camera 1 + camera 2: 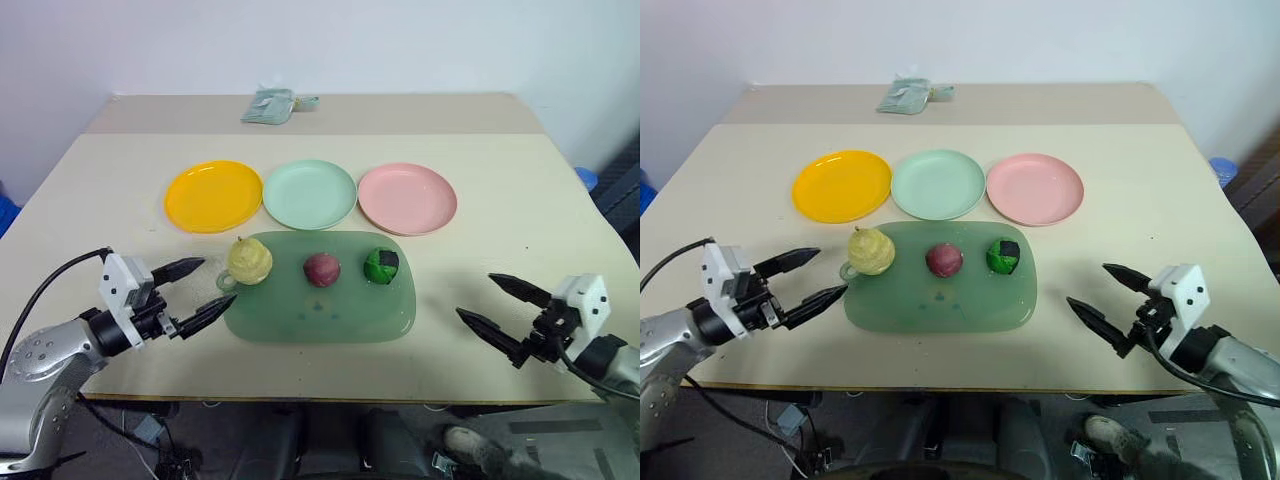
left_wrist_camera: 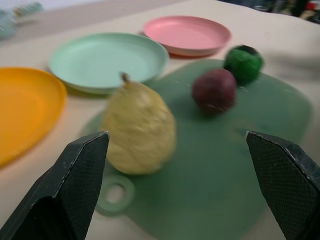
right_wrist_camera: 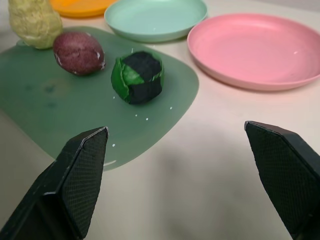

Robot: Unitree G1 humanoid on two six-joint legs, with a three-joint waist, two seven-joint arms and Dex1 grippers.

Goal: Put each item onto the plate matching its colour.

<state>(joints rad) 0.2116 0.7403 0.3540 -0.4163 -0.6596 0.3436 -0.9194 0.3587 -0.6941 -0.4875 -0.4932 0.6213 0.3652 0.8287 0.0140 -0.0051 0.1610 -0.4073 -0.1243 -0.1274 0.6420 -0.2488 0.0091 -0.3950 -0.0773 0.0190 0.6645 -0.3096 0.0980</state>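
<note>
While on tray (image 1: 300,325), three fruits (image 1: 321,268).

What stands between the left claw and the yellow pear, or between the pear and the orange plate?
Nothing visible. The left claw is open beside the yellow pear on the green tray, and only bare table separates it from the orange plate.

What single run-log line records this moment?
left gripper: open, near pear | right gripper: open | pear, red ball, green ball: on tray | plates: bare
</note>
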